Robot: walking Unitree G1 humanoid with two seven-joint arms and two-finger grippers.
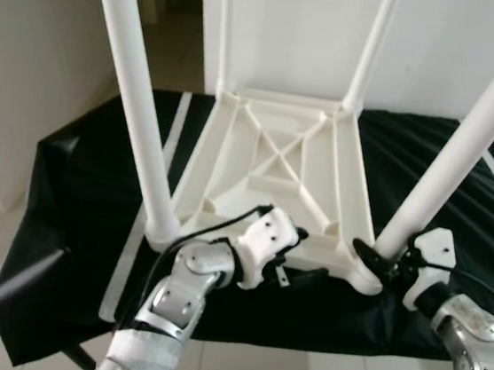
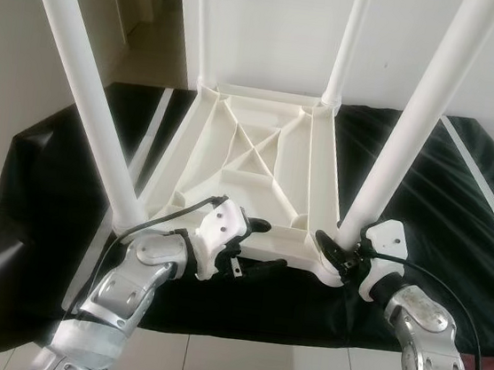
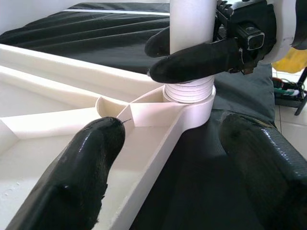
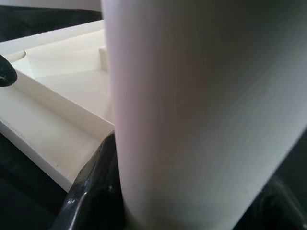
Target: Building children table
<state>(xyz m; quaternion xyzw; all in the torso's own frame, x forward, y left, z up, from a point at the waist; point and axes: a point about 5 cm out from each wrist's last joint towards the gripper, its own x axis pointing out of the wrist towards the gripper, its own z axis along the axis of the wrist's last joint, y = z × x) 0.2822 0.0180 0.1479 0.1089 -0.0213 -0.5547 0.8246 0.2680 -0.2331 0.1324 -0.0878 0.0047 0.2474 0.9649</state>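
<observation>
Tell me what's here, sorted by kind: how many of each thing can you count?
White table legs: 4
White tabletop, upside down: 1
Black cloth beneath: 1
Robot grippers, left gripper and right gripper: 2
Total: 8

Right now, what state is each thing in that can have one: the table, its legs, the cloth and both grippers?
Table top: upside down on the cloth, ribbed underside up.
Legs: four standing upright in the corner sockets.
Near right leg: threaded end showing above its socket.
Black cloth: spread out, creased.
Right gripper: shut on the near right leg, close to its base.
Left gripper: open, straddling the table top's near rim.
</observation>
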